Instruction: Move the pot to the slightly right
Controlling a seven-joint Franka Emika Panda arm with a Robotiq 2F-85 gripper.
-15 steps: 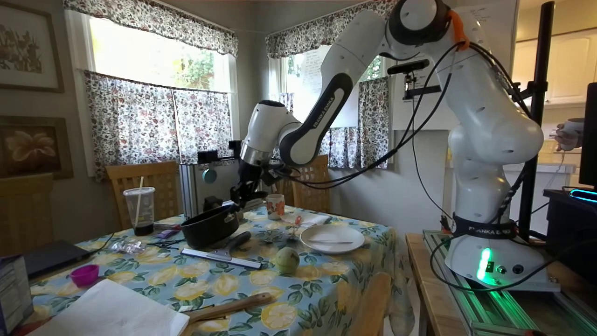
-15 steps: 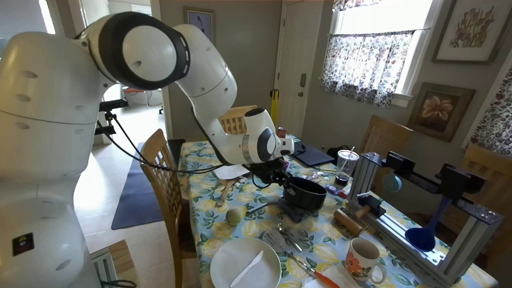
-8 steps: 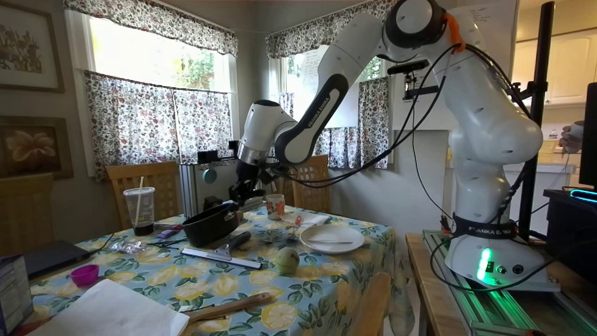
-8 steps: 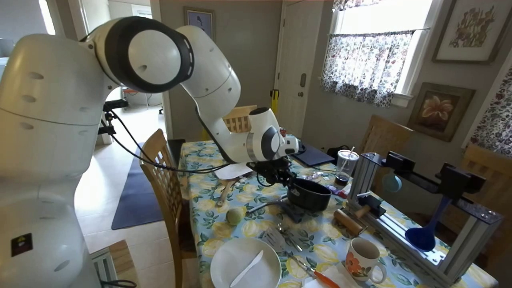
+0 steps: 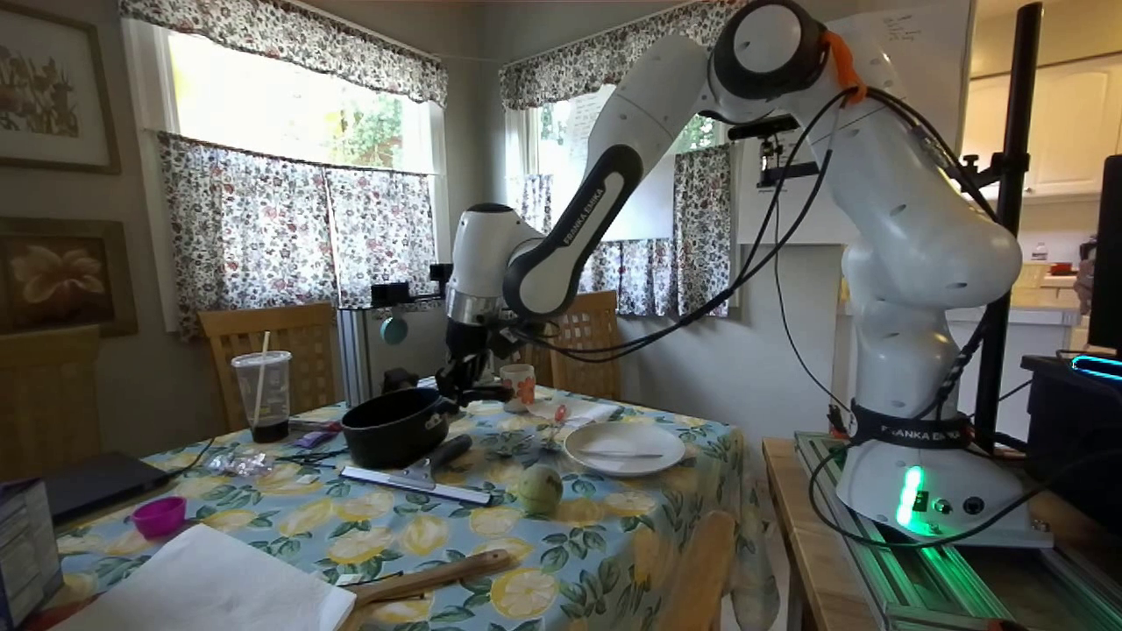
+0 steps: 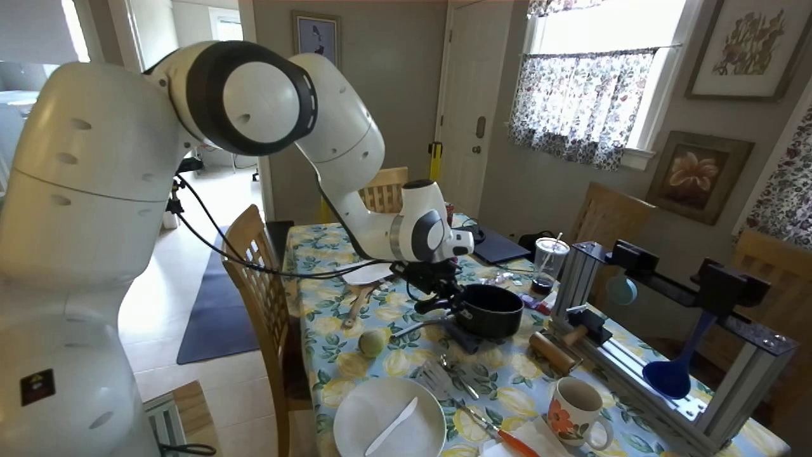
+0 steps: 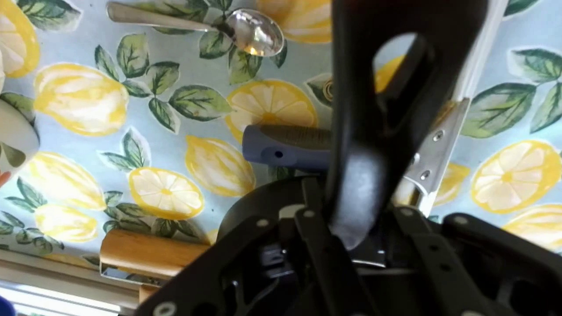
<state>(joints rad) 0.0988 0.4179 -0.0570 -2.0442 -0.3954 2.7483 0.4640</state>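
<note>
since the pot looks level just beside the squeegee, i'd guess the nudge right is mostly done, letting go and backing off to come. the arm stretches over the table, wrist pointing down. gripper straddles the pot's handle; clamped or loose, i can't tell.

On the lemon-print tablecloth, a white knife lies on a white plate, with a flower-print mug standing near. A blue ladle hangs from a metal frame. A pink cup sits near white paper, and a clear cup holds a straw and dark liquid.
</note>
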